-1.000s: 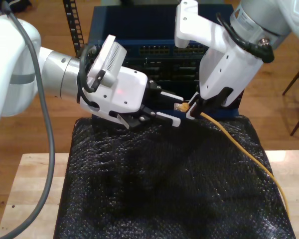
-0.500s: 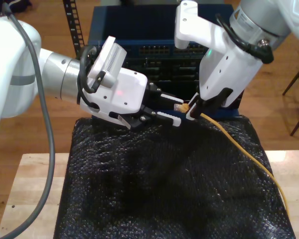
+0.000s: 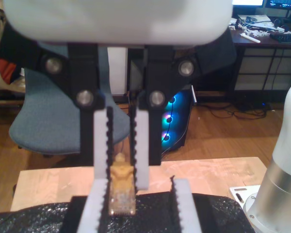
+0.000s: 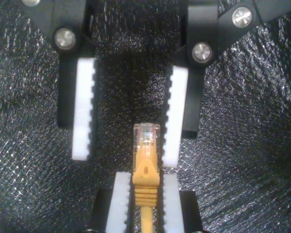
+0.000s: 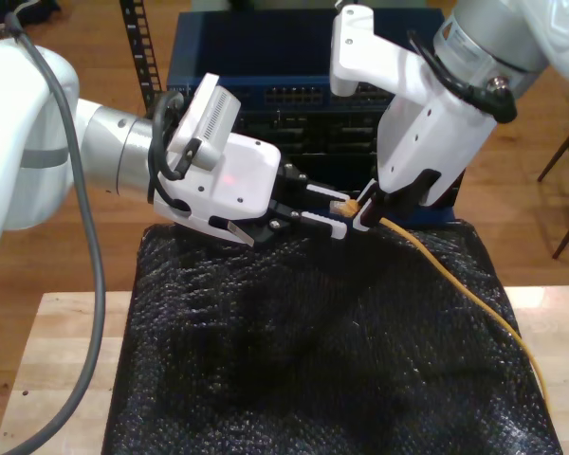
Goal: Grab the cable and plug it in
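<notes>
My first tool [image 5: 365, 213] comes in from the exterior view's upper right on an arm angled steeply downward, its white wrist housing tilted toward the middle of the scene. It is clenched on the cable [image 5: 455, 275] just behind the plug. The yellow-orange line trails away behind this tool, across the black bubble-textured sheet [image 5: 313, 360] toward the exterior view's lower right. My second tool [image 5: 341, 210] reaches in nearly level from the exterior view's left, its forearm roughly horizontal and its fingers pointing straight at my first tool, tip to tip. It is released, the jaws only part open with nothing pressed between them. My first tool's wrist view looks down onto the sheet and shows the clear plug [image 4: 146, 136] poking forward between my second tool's spread white pads [image 4: 82, 107], touching neither. There the ribbed boot is pinched in the narrow pads of my first tool. My second tool's wrist view instead looks outward past the plug [image 3: 121, 189], taking in the wooden desk [image 3: 208, 170] edge, a blue-grey chair [image 3: 39, 121] and a computer case [image 3: 177, 116] with glowing lights beyond. The exterior view adds a dark blue rack unit [image 5: 266, 57] behind both tools.
</notes>
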